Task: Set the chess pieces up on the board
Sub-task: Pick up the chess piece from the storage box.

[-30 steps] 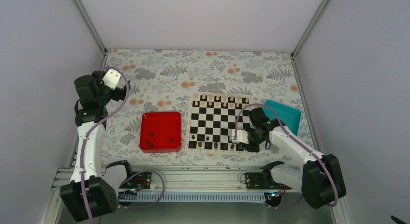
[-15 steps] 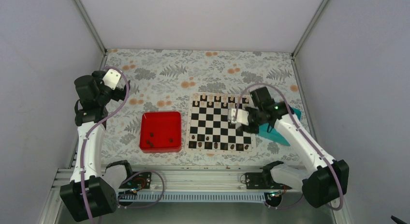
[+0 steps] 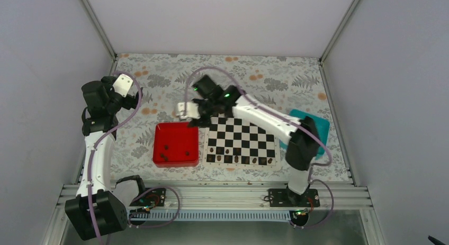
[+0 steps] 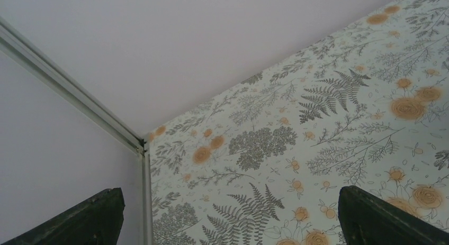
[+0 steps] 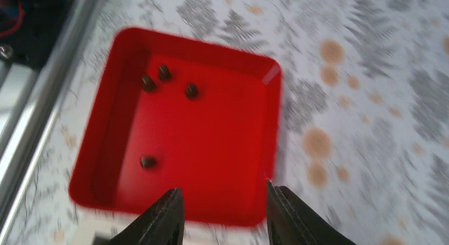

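Right claw (image 5: 225,208) is parted about halfway, with nothing between the fingers; the red floor of the tray shows through the gap. In the top view the right arm reaches across the board's far-left corner, and the claw (image 3: 191,118) hangs over the red tray (image 5: 212,150) at its rim on the board side. Whether it touches that rim cannot be told, and the wrist view is smeared. Four chess pieces (image 5: 191,90) lie loose in the tray: three are bunched toward the corner by the near rail and one sits apart along the same wall. More dark pieces stand in the two near ranks of the board (image 3: 241,134). The board lies just right of the tray, with a thin strip of tabletop (image 3: 174,75) between them. A teal tray (image 3: 317,126) sits at the board's right edge, partly behind the arm. Left claw (image 4: 229,194) is spread wide and holds nothing; it is raised at the left wall, well apart from the tray, and looks toward the back corner. A broad band of floral tabletop runs from the board's far edge to the back wall, and more lies between the tray and the left arm. The metal rail (image 3: 212,194) bounds the near side.
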`<state>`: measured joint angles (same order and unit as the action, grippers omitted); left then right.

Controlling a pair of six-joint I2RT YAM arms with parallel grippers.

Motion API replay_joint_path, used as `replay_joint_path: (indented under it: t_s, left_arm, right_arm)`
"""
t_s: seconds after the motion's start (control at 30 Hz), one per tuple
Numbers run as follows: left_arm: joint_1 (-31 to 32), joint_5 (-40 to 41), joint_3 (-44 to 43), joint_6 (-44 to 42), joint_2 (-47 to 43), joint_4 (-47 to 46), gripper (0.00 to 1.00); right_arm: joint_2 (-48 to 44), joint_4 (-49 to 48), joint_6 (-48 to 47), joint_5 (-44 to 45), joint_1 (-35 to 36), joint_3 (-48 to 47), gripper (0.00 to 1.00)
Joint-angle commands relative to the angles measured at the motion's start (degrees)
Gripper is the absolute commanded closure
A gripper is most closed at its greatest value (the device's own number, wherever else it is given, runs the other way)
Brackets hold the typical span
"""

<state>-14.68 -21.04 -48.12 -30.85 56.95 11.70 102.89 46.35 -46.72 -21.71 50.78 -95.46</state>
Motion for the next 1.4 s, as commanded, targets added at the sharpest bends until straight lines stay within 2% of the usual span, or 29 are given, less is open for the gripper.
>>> replay_joint_path:
  t_s: [0.0,0.17,0.47,0.63,1.37]
  left_arm:
    - [0.3,-0.5,-1.3,-1.1,0.7,0.2,0.00]
    - [0.2,-1.4,-0.5,-1.6,0.8,0.2,0.00]
    - [0.3,-2.0,1.5,-0.8,0.5,-1.6,0.00]
    - [0.3,-1.9,2.6,-1.1,-0.7,-1.9,0.00]
    - [0.2,-1.4,4.9,-0.8,-3.1,-3.5,0.00]
  right_arm:
    - [8.3,-6.4,4.5,-3.3,5.6,-5.2,0.58]
    - [19.1,-6.6,3.6,-4.6,9.6,-12.1,0.61]
    - [26.3,-9.5,1.1,-6.5,12.1,-13.8,0.64]
    - [27.5,-8.7,-0.5,-8.7,12.5,-14.1,0.65]
    - [34.3,-11.0,0.3,-7.3,14.9,-15.8,0.65]
